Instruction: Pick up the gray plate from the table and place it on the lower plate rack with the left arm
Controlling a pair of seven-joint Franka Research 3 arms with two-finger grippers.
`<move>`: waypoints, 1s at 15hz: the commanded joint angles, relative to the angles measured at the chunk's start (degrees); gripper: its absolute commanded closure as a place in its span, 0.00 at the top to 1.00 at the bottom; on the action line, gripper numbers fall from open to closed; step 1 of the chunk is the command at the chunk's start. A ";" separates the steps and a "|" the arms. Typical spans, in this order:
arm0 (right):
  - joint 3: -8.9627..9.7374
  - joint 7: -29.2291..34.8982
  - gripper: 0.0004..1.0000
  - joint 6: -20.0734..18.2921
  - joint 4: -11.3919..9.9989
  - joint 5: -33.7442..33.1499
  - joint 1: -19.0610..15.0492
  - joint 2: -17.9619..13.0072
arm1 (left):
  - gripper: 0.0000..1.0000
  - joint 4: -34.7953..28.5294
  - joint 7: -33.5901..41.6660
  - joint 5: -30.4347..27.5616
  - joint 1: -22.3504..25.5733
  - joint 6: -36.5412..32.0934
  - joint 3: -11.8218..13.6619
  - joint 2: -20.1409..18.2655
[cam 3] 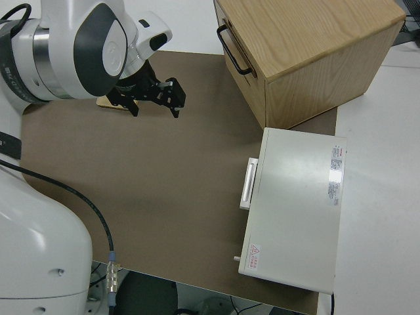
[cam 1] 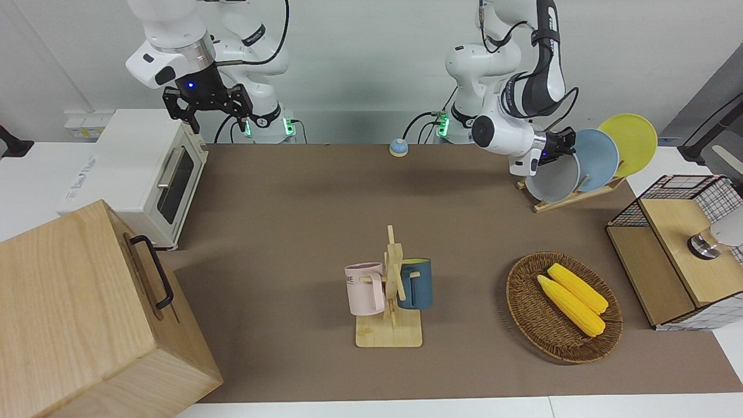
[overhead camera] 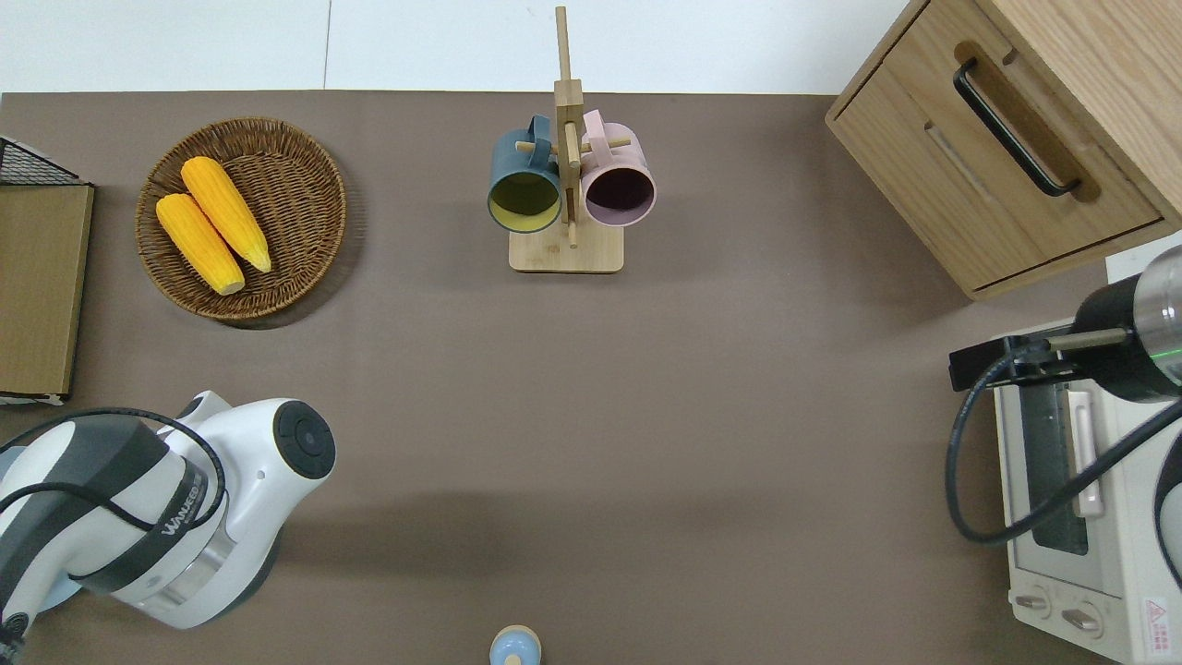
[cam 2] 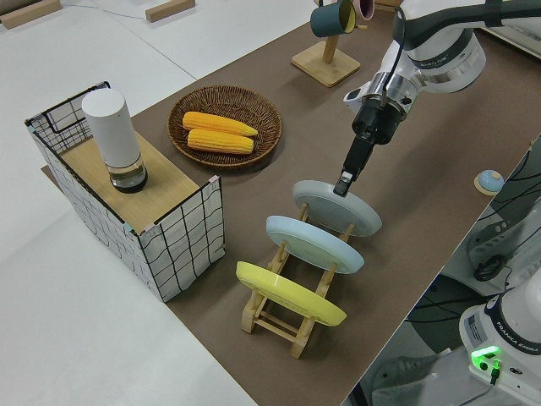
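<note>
**Gray plate sitting in rack, left gripper at its rim**

The pale gray round plate (cam 2: pixel 336 208) is leaning in the end slot of the small light-wood plate rack (cam 2: pixel 287 317), the slot closest to the table's middle. A sky-blue plate (cam 2: pixel 314 244) is standing in the next slot and a yellow plate (cam 2: pixel 289 293) in the last one; the three are overlapping in a row. In the overhead view the rack lies around 8 o'clock on the plain brown tabletop (cam 1: pixel 302 232), mostly hidden under the arm.

The left arm's black two-finger gripper (cam 2: pixel 344 183) is reaching down onto the gray plate's upper rim. Fingertips are meeting the rim, with very little gap showing between them; I cannot tell for certain whether they are pinching it.

The right arm is parked, its black gripper (cam 1: pixel 208 104) hanging with fingers spread wide and holding nothing.

Elsewhere:
- A round woven wicker basket (overhead camera: pixel 305 259) holding two yellow corn cobs (overhead camera: pixel 211 222) is sitting at about 10 o'clock in the overhead view.
- A wooden mug stand (overhead camera: pixel 566 185) carrying a dark blue mug (overhead camera: pixel 524 180) and a pink mug (overhead camera: pixel 620 180) is at 12 o'clock.
- A white toaster oven (cam 1: pixel 139 174) is lying at 4 o'clock, a light-wood drawer cabinet (overhead camera: pixel 1016 139) at 2 o'clock.
- A small blue bell-like knob (cam 1: pixel 398 147) is resting at 6 o'clock.
</note>
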 commanded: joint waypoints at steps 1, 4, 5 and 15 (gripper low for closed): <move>0.38 0.01 0.99 -0.83 0.35 0.43 -0.41 -0.14 | 0.55 0.08 -0.66 2.23 -0.06 -0.51 0.52 0.75; 0.29 0.01 0.99 -0.83 0.35 0.43 -0.41 -0.14 | 0.98 0.60 -0.57 2.23 -0.06 -0.42 0.52 0.67; 0.29 0.01 0.99 -0.83 0.35 0.43 -0.41 -0.14 | 0.99 0.87 -0.48 2.05 0.11 -0.42 0.52 0.49; 0.38 0.01 0.99 -0.83 0.35 0.43 -0.41 -0.14 | 0.99 19.92 20.94 -17.78 1.87 -0.60 2.97 -0.12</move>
